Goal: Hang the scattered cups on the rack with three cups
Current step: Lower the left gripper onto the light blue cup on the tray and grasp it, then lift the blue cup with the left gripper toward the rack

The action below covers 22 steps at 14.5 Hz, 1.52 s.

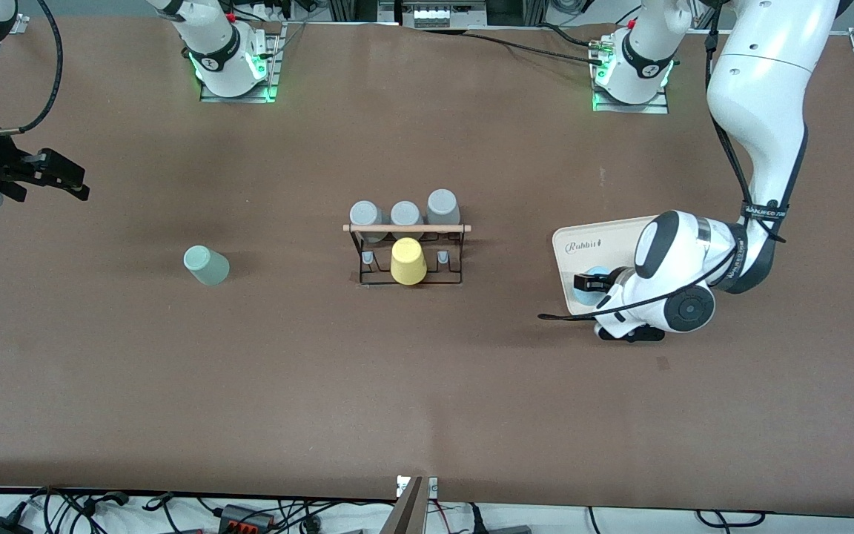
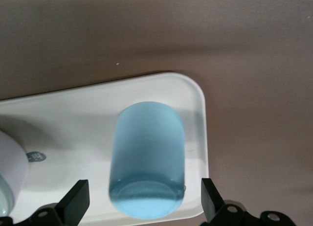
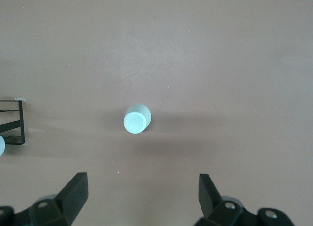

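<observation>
The light blue cup (image 1: 588,291) is on a white tray (image 1: 590,241) toward the left arm's end of the table, half hidden by the left hand. In the left wrist view the cup (image 2: 146,152) sits between my open left gripper's (image 2: 145,201) fingers, which do not touch it. The mint green cup (image 1: 206,265) stands on the bare table toward the right arm's end. My right gripper (image 1: 64,178) hangs open and empty above the table near that end. The right wrist view looks down on the mint cup (image 3: 136,118). The black wire rack (image 1: 406,256) with its wooden rod stands mid-table.
A yellow cup (image 1: 408,261) sits on the rack's middle peg on the side nearer the front camera. Three grey cups (image 1: 405,213) sit on the rack's row nearest the robots. A corner of the rack (image 3: 12,121) shows in the right wrist view. A pale rounded thing (image 2: 10,172) is on the tray (image 2: 73,118).
</observation>
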Each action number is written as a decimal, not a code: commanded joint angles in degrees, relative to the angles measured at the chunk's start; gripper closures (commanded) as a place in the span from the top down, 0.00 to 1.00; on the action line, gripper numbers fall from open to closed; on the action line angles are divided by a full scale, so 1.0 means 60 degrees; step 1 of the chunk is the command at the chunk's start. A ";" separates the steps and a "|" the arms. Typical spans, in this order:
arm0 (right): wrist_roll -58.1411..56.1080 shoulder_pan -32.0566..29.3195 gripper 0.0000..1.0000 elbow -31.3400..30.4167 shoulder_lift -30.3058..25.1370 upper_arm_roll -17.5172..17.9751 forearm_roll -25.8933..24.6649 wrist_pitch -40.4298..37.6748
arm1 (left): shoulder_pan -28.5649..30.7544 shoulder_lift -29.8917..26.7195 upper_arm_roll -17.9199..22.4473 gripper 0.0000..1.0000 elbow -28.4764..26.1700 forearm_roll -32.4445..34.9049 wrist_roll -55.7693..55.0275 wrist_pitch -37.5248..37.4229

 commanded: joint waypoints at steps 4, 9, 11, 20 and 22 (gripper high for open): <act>-0.0028 0.0018 1.00 0.0046 0.0000 -0.0042 0.0050 -0.0064 | -0.0052 0.0288 -0.0031 0.62 0.0182 0.0157 -0.0034 0.0293; -0.0028 0.0018 1.00 0.0060 0.0000 -0.0042 0.0080 -0.0035 | 0.0065 0.0273 -0.0046 0.54 0.0123 0.0142 0.0068 0.0190; -0.0013 0.0004 1.00 0.0060 0.0000 -0.0042 0.0080 -0.0020 | 0.0066 0.0215 -0.0046 0.45 0.0210 0.0142 0.0011 0.0176; -0.0028 -0.0011 1.00 0.0060 0.0102 -0.0056 0.0080 0.0082 | -0.0445 -0.0240 -0.1508 0.28 0.2788 -0.1483 -0.2665 -0.2403; -0.0028 0.0018 1.00 0.0060 0.0117 -0.0056 0.0080 -0.0019 | -0.0870 -0.0036 -0.1657 0.26 0.3517 -0.2138 -0.4113 -0.2199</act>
